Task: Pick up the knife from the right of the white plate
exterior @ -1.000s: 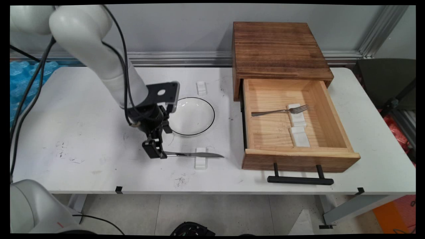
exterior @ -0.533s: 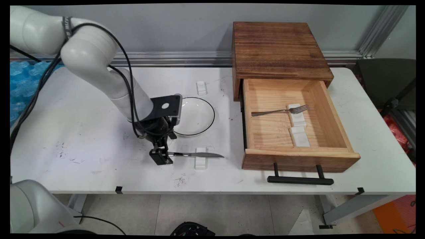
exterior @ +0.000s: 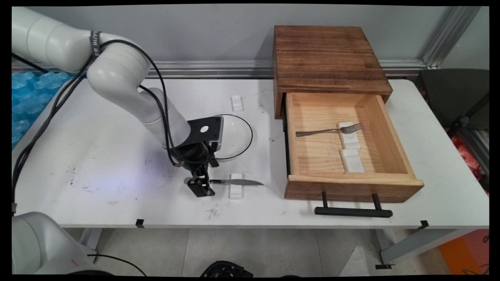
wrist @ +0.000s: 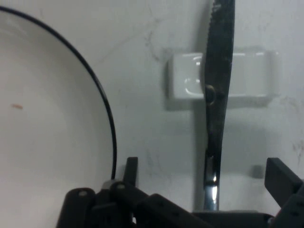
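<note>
A table knife [exterior: 234, 182] lies on the white table with its blade across a small white rest [exterior: 236, 191]. My gripper [exterior: 197, 185] is down at the knife's handle, left of the rest. In the hand view the knife [wrist: 217, 95] runs straight up between the two fingers [wrist: 131, 167], which stand wide apart on either side of the handle without touching it. So the gripper [wrist: 206, 173] is open around the handle. The white rest [wrist: 190, 80] lies just beyond, under the blade. A white plate with a black rim [exterior: 234, 134] sits just behind the gripper; its edge [wrist: 102, 95] fills the hand view's left.
An open wooden drawer [exterior: 351, 183] with a black handle stands to the right, holding a fork [exterior: 328, 130] on a white rest and a second bare rest [exterior: 353, 160]. Another white rest [exterior: 236, 103] lies behind the plate. Black cables hang from the arm.
The gripper has moved right along the knife's handle, closer to the rest. The knife has stayed in place.
</note>
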Controlling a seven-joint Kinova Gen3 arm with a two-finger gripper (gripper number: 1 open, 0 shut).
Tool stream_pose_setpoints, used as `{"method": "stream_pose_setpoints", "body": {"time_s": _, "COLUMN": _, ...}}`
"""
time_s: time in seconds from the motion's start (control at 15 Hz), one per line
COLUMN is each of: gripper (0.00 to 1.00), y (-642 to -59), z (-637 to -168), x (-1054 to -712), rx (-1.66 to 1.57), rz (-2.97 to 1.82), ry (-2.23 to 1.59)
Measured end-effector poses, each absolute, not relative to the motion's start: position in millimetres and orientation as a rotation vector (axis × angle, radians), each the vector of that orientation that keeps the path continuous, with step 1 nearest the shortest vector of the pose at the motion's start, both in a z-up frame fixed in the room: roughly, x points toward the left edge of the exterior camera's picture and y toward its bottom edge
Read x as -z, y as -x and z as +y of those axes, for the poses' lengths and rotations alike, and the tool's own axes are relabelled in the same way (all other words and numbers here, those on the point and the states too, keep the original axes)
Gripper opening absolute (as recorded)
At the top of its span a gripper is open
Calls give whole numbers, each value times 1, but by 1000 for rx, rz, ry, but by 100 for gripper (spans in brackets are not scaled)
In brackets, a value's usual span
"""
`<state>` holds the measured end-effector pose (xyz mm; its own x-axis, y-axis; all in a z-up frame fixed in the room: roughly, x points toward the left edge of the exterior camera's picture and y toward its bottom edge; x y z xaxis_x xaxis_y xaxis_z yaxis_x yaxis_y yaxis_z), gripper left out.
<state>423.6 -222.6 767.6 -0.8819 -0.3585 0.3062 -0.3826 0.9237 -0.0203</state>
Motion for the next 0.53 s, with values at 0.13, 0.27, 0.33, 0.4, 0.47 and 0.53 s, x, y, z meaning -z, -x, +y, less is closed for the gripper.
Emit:
{"method": "stream_pose_setpoints", "body": {"time_s": 0.13, "gripper": 100, "y": -422, "z": -224, "x": -766, "rx": -113, "rz": -2778, "ry": -539}}
{"method": "stream_pose_setpoints", "body": {"time_s": 0.27, "gripper": 100, "y": -421, "z": -225, "x": -766, "rx": -109, "rz": -2775, "ry": -530}}
{"method": "stream_pose_setpoints", "body": {"time_s": 0.33, "gripper": 100, "y": -421, "z": -226, "x": -767, "rx": -107, "rz": -2774, "ry": -525}}
{"method": "stream_pose_setpoints", "body": {"time_s": 0.4, "gripper": 100, "y": -421, "z": -226, "x": -767, "rx": -105, "rz": -2773, "ry": -522}}
{"method": "stream_pose_setpoints", "body": {"time_s": 0.47, "gripper": 100, "y": -421, "z": -226, "x": -768, "rx": -101, "rz": -2772, "ry": -514}}
{"method": "stream_pose_setpoints", "body": {"time_s": 0.53, "gripper": 100, "y": -422, "z": -227, "x": -769, "rx": -97, "rz": -2772, "ry": -507}}
